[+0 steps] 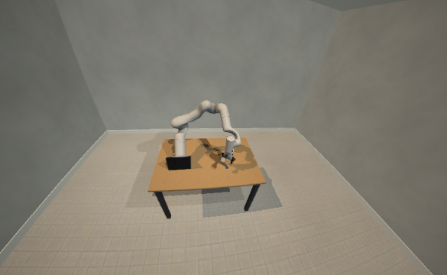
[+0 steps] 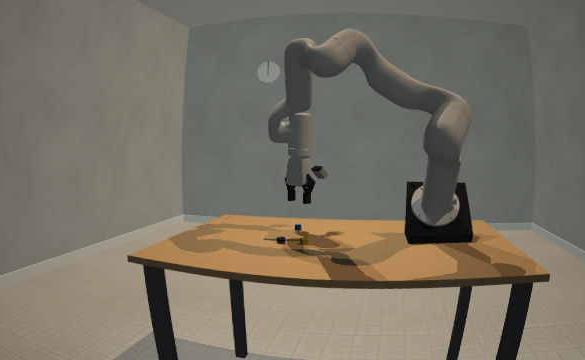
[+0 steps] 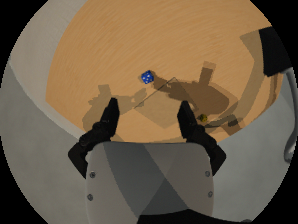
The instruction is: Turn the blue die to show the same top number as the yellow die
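My gripper (image 2: pixel 299 194) hangs well above the table, fingers pointing down, open and empty. The blue die (image 2: pixel 298 227) lies on the table below it and a little farther back. It also shows in the wrist view (image 3: pixel 148 78), ahead of my fingers, and as a blue speck in the top view (image 1: pixel 227 166). The yellow die (image 2: pixel 303 241) and a black die (image 2: pixel 281 240) lie close together nearer the front. The mat (image 2: pixel 283 235) is a thin tan sheet, hard to tell from the table top. I cannot tell if the blue die rests on it. The pips are too small to read.
The arm's black base (image 2: pixel 439 212) stands at the right end of the wooden table (image 2: pixel 337 250). Arm shadows cross the table top around the dice. A round clock (image 2: pixel 268 72) hangs on the back wall.
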Available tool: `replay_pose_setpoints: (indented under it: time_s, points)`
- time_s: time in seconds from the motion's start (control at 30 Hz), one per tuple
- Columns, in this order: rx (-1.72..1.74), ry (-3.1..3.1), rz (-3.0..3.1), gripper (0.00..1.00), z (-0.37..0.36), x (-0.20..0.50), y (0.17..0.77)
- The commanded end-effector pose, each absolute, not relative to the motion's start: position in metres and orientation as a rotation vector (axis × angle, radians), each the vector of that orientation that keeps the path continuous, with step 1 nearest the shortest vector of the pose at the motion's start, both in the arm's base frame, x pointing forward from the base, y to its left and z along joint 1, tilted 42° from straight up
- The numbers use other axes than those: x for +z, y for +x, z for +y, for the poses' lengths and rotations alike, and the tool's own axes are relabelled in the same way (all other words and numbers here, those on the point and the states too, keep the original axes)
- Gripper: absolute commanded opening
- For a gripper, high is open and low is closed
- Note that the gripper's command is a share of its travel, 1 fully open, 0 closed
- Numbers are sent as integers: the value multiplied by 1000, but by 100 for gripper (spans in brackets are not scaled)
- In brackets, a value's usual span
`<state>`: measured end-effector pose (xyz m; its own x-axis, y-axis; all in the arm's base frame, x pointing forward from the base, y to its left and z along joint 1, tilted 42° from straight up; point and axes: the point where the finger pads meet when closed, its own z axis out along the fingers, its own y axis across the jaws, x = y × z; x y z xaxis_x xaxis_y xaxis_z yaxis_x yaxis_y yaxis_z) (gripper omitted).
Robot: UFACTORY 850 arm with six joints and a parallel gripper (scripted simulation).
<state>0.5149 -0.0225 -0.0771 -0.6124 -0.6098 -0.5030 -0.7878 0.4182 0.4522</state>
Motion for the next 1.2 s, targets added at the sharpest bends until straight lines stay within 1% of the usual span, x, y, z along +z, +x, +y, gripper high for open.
replay_pose_setpoints:
  time_s: [0.0,0.43,0.83,1.17]
  points:
    - [1035,-1034,2560,100,-21,-78,515]
    - [1102,-646,2781,100,-18,-82,514]
    - [1154,-125,2977,100,-14,-86,513]
    - [1164,89,3030,100,-13,-88,513]
